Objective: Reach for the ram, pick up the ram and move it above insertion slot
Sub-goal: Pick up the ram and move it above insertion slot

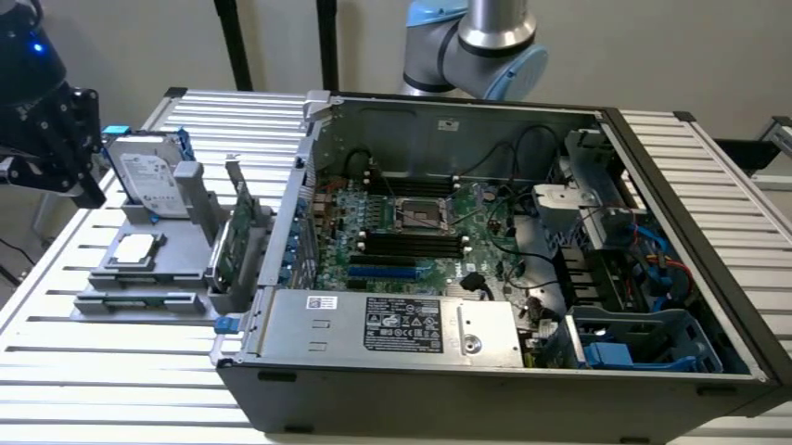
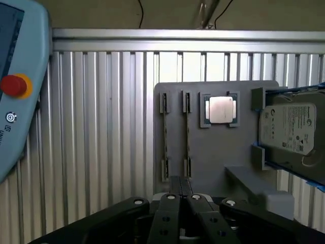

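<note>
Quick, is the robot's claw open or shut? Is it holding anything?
Gripper: shut, holding nothing.

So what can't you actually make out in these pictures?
Ram: wrist view, edge-on in the gray tray, label not visible.
Insertion slots: exterior view, too small to tell which are free.
Hard drive: wrist view, cut off by the picture edge; print too small.
End effector: shut in wrist view; in exterior view, cut off by its left edge.
</note>
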Controlling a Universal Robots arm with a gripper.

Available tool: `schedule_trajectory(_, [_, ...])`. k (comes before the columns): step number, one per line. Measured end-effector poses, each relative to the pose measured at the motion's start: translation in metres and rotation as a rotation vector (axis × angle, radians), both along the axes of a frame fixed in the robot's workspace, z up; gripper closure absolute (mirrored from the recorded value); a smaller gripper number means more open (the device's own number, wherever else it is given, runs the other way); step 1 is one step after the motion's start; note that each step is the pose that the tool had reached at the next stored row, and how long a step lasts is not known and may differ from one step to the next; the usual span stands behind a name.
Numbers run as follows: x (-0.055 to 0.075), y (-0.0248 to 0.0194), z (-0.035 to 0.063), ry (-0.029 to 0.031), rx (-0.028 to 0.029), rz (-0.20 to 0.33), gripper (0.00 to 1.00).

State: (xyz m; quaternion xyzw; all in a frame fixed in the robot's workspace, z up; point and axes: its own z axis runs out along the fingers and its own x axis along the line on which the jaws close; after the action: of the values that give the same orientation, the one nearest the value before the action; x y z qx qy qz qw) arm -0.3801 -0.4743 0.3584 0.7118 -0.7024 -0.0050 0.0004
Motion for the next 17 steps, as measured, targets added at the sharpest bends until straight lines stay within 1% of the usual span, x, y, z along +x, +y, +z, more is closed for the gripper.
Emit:
schedule_trajectory(3, [0.0000,0.0000,-0.0003,-0.0069,0.0000,0.033,0.89])
schedule_trajectory(5, [-0.0015,0.0000,-0.0004,-0.0091,0.0001,0.045,0.89])
schedule_trajectory(11, [-0.0030,0.0000,-0.0004,-0.0095,0.0000,0.051,0.88])
schedule_trajectory(14, [-0.0030,0.0000,-0.0007,-0.0094,-0.0001,0.051,0.70])
schedule_trajectory(16, [-0.0030,0.0000,-0.0026,-0.0097,0.0002,0.051,0.70])
schedule_trajectory(17, [-0.0030,0.0000,-0.0042,-0.0096,0.0000,0.052,0.64])
